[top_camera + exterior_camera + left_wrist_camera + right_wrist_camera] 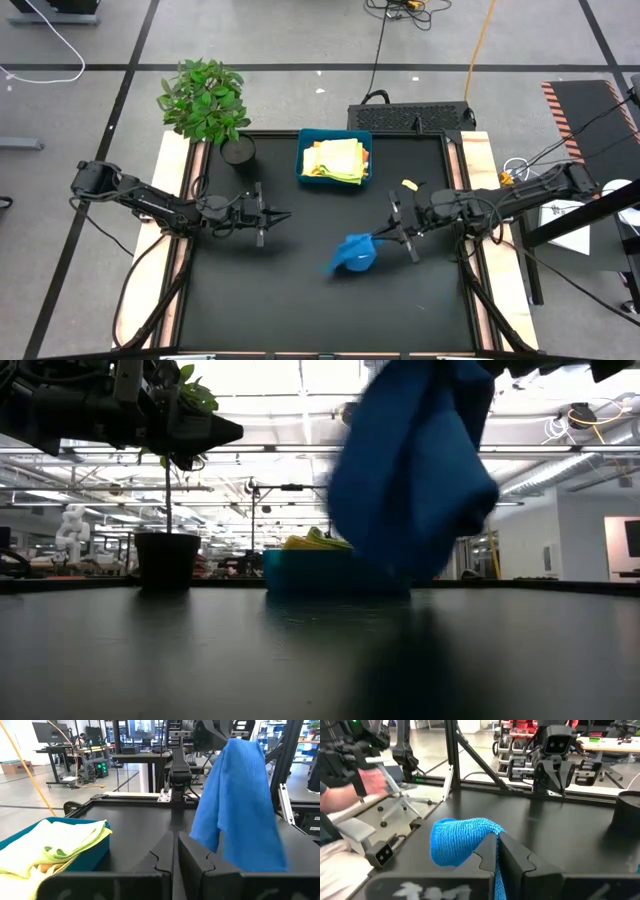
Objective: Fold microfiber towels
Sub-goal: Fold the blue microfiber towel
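Note:
A blue microfiber towel (352, 253) hangs in the air right of the table's middle, and my right gripper (380, 238) is shut on it. In the low view the towel (415, 470) drops from the picture's top. My left gripper (285, 214) stands shut and level over the table's left half, pointing at the towel (235, 805) and touching nothing. Pale yellow and lime green towels (336, 158) lie folded in a teal tray (303, 160) at the far middle. My right gripper pinches a bunched upper part of the blue towel (485, 832) between its two shut fingers; several layers bulge out beside the fingertips. The fingers come in about level from the table's right side. The towel hangs slack below them, its lower end (400, 565) clear of the table.
A potted plant (205, 100) stands at the far left corner, its dark pot (167, 560) on the mat. The tray (95, 852) with its stacked towels (50, 845) sits near my left gripper's far side. The black mat (300, 310) is bare toward the near edge.

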